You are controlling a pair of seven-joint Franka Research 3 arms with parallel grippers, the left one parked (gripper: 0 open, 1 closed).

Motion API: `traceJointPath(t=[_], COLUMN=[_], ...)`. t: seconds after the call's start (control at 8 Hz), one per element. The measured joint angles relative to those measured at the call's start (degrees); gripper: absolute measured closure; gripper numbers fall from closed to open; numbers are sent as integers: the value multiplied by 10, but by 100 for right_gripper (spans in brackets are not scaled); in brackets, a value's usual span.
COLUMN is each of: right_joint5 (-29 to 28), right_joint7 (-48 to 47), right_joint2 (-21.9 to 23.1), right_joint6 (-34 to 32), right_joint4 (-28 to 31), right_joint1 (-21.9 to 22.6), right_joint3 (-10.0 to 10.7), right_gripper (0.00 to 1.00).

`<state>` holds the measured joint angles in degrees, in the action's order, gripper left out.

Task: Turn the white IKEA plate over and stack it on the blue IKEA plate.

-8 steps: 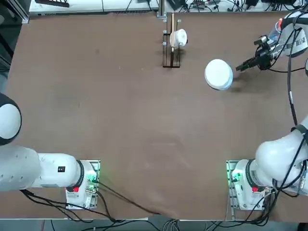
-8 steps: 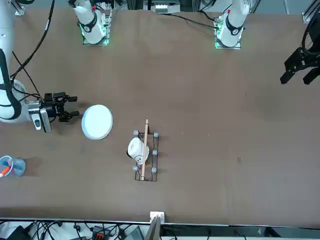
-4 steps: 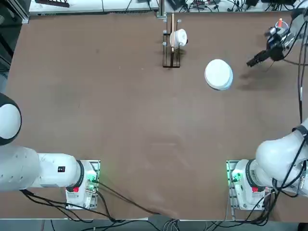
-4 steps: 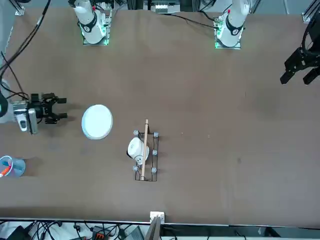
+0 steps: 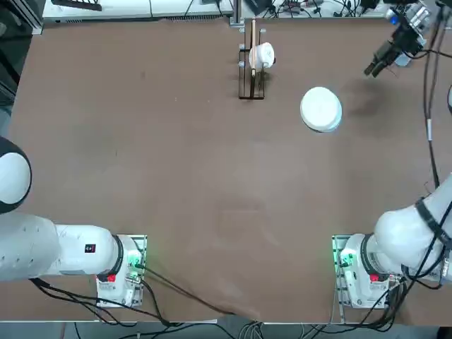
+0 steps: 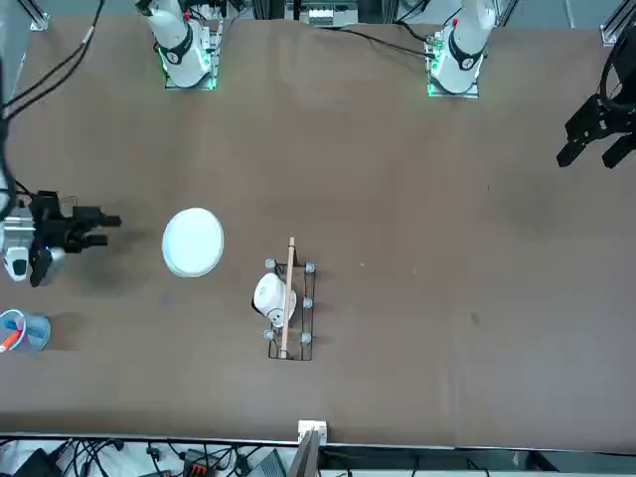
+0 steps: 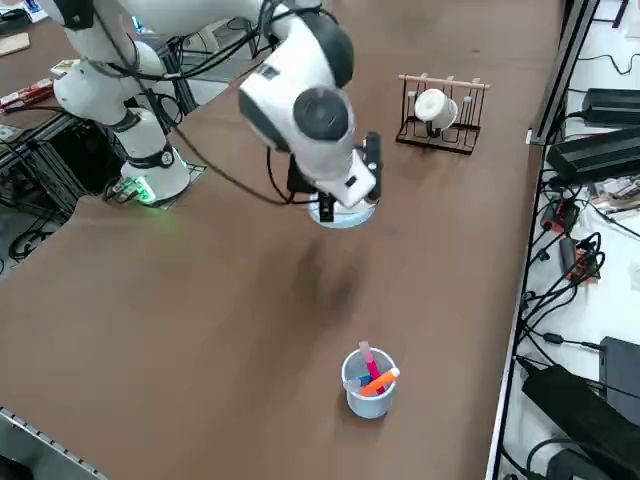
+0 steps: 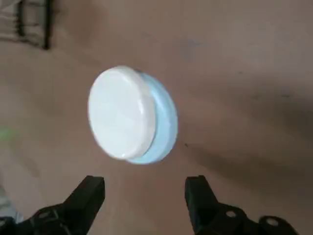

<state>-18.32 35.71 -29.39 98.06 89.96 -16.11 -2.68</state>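
On the table, right of the rack (image 5: 252, 62), the white IKEA plate (image 5: 321, 107) lay upside down on the blue IKEA plate (image 8: 165, 128) (stack looked done). I saw my right gripper (image 5: 373, 68) raised, just to the right of the plates, fingers spread wide, empty.
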Motion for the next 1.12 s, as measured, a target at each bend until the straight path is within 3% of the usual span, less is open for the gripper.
traceJointPath(t=[0.25, 0.62, 0.88, 1.12], right_joint5=[45, 56, 58, 65], right_joint7=[-137, -275, -299, -302], right_joint2=[6, 6, 14, 33], right_joint6=[102, 227, 305, 327], right_joint4=[49, 135, 200, 243], right_joint1=[55, 112, 137, 146], right_joint3=[-1, 0, 8, 13], right_gripper=[0, 0, 0, 0])
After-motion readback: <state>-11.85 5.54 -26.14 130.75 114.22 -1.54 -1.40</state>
